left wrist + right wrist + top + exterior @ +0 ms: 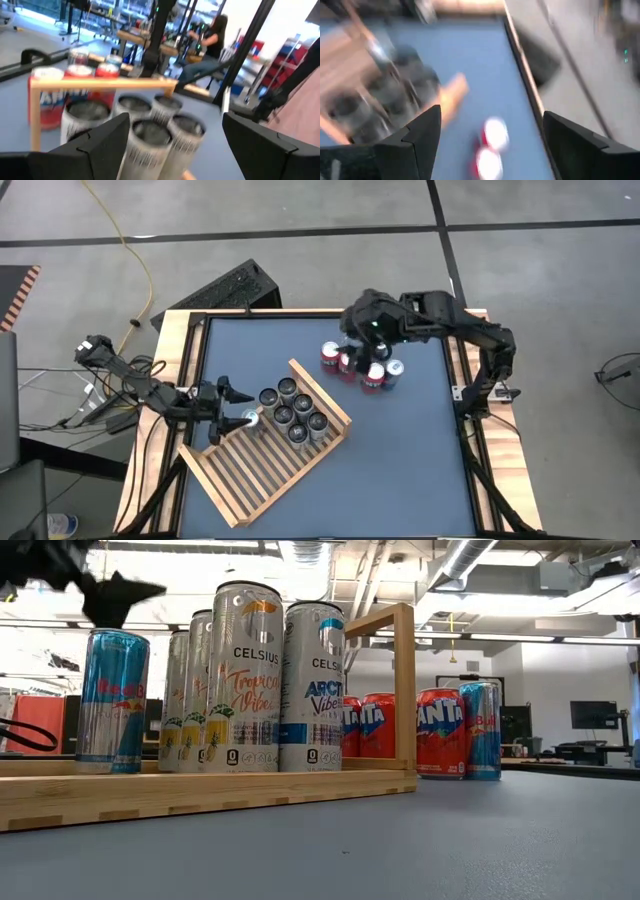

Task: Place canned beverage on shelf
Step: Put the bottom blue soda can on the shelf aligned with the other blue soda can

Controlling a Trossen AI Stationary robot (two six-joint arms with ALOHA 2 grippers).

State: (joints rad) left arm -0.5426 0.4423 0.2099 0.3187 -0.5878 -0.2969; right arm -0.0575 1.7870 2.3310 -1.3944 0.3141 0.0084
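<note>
A: Six tall cans [295,414] stand upright in a block on the shelf [262,472], packed against its raised frame end. One more can [249,420] stands on the slats just beside that block, on the side away from the frame's corner.

B: And the left gripper [232,409]?

A: It sits at that lone can, over the shelf's edge, fingers apart. From the high view the can appears to lie between or just past the fingertips; whether they touch it cannot be told. Its wrist view looks between the open fingers at the block of tall cans and the wooden frame [100,84] beyond.

B: So which cans are left off the shelf?

A: A cluster of red cans [352,366] stands on the blue table [400,460], just beyond the shelf's frame end. With them is a blue-and-silver can [481,729], seen in the low view. All are upright, long axes vertical.

B: Which arm is nearer to those?

A: The right one, clearly. The right gripper [362,360] hangs directly above the cluster, fingers spread wide and holding nothing. Its wrist view shows two white tops of red cans [491,150] below and between the fingers, blurred.

B: Then the coming move?

A: Likely a straight descent by the right gripper onto one red can, gripping across its upright body. The cans crowd each other, so a finger may nudge a neighbour. The shelf lies from the cluster toward the left arm, so the carry is short.
</note>
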